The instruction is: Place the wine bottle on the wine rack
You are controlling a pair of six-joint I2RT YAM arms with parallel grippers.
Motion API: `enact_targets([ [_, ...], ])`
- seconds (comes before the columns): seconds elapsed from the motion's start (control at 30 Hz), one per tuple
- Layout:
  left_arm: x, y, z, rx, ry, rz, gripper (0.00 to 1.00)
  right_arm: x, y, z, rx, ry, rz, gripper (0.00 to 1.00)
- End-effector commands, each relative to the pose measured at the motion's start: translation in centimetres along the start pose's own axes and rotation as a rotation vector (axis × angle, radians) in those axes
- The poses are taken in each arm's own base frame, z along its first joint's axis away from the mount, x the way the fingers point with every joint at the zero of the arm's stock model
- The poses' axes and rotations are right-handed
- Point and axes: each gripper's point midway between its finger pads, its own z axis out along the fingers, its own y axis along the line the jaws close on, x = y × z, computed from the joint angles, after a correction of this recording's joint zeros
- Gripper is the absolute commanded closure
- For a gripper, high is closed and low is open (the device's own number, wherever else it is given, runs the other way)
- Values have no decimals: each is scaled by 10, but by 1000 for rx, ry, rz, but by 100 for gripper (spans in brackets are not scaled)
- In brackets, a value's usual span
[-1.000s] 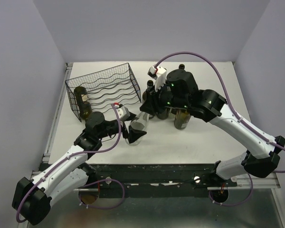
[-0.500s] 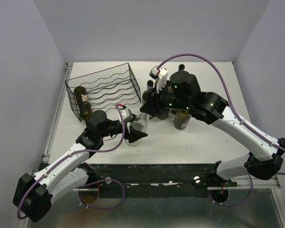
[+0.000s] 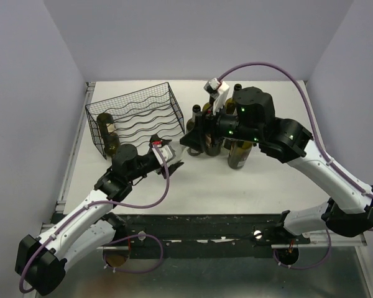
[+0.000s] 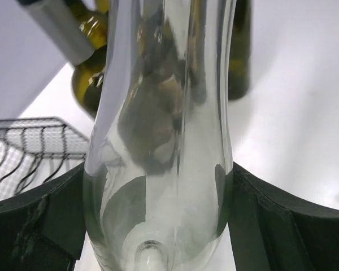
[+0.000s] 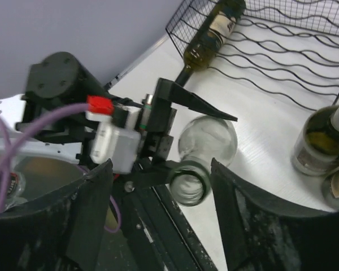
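The wine rack (image 3: 137, 115) sits at 10 o'clock on the surface (image 3: 236, 186), with a green bottle (image 3: 107, 135) lying at its left end. Just off the rack's 5 o'clock corner, the left end effector (image 4: 158, 220) is clamped on the clear wine bottle (image 5: 208, 141), which is outside the rack. The right end effector (image 5: 160, 169) hangs at that bottle's 2 o'clock, fingers apart, gripping nothing. Dark upright bottles (image 3: 238, 154) stand at its 3 o'clock.

Black-and-white arms (image 3: 317, 169) — looping purple cables (image 3: 261, 64), red-tagged wrist cameras (image 3: 162, 149).
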Motion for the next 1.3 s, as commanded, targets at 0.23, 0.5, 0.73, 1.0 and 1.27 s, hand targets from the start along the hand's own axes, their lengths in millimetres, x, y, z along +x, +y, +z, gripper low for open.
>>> enact_targets([
  [0.23, -53, 74, -26, -275, 29, 643, 100, -21, 5, -24, 48, -44, 84, 5],
  [0.5, -51, 73, -24, -216, 79, 864, 100, 6, -18, -5, 157, 112, 80, 16],
  [0.73, -58, 75, -21, -188, 107, 983, 100, 68, -36, 20, 195, 356, 69, 23],
  [1.0, -60, 79, -17, -172, 148, 1076, 100, 103, -45, 43, 187, 501, 63, 32],
  [1.27, -69, 85, -17, -198, 170, 1063, 100, 130, -44, 53, 144, 588, 79, 35],
])
